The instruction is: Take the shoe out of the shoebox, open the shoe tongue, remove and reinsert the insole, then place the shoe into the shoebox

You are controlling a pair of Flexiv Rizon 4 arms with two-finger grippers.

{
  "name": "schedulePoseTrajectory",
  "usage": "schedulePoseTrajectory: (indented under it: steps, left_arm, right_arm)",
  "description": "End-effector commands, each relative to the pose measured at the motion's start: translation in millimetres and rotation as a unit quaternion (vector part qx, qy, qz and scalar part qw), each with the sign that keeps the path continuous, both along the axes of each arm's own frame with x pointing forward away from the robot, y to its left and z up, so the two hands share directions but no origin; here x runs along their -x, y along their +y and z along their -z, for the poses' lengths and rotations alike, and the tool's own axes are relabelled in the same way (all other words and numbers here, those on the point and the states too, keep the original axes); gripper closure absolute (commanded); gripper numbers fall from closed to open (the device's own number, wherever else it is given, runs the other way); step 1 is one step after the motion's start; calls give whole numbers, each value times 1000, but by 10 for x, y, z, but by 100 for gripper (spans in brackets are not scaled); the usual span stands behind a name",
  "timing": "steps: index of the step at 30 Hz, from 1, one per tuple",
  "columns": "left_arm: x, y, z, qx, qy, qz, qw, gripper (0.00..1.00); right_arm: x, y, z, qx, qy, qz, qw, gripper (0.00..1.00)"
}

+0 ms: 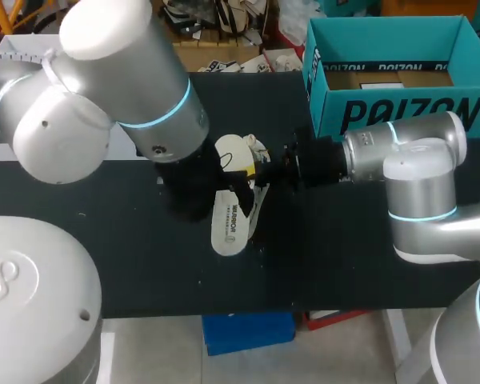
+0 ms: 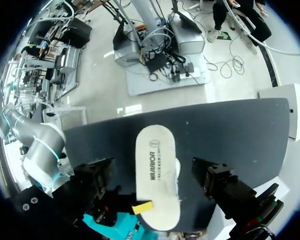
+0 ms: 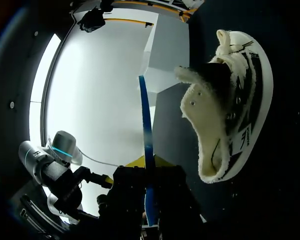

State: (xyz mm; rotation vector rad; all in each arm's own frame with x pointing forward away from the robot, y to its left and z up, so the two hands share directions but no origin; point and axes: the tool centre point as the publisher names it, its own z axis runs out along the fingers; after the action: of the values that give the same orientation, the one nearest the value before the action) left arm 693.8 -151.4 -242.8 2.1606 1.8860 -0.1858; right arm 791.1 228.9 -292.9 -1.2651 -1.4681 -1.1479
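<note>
The white shoe (image 1: pixel 234 150) with black stripes stands on its sole mid-table (image 1: pixel 344 256), mouth open. Its white insole (image 1: pixel 228 222) is out, print up, just beside it. The open teal shoebox (image 1: pixel 392 76) stands at the far right corner.

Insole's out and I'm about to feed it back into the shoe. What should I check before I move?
1. Insole fully out of the shoe: ok.
2. Right gripper shut on the insole's end: ok.
3. Left gripper open, fingers either side of the insole without touching it: ok.
4. Shoe standing on its sole on the table: ok.
5. Shoe held steady for insertion: not ok, nothing grips it.
6. Tongue pulled open enough: cannot tell.
</note>
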Motion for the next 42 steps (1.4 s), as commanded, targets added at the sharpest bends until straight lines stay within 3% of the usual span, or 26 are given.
schedulePoseTrajectory:
  steps: [1, 13, 19, 42]
  left_arm:
    - [-69, -121, -8, -31, 8, 2, 999, 0]
    - [-114, -167, 53, -46, 13, 5, 999, 0]
    - [-240, -186, 37, -49, 10, 9, 999, 0]
    - [-1265, -210, -125, -58, -2, 4, 998, 0]
  right_arm:
    - [1, 9, 4, 1, 0, 0, 1000, 100]
    - [1, 9, 4, 1, 0, 0, 1000, 100]
    - [1, 9, 4, 1, 0, 0, 1000, 100]
    - [1, 9, 4, 1, 0, 0, 1000, 100]
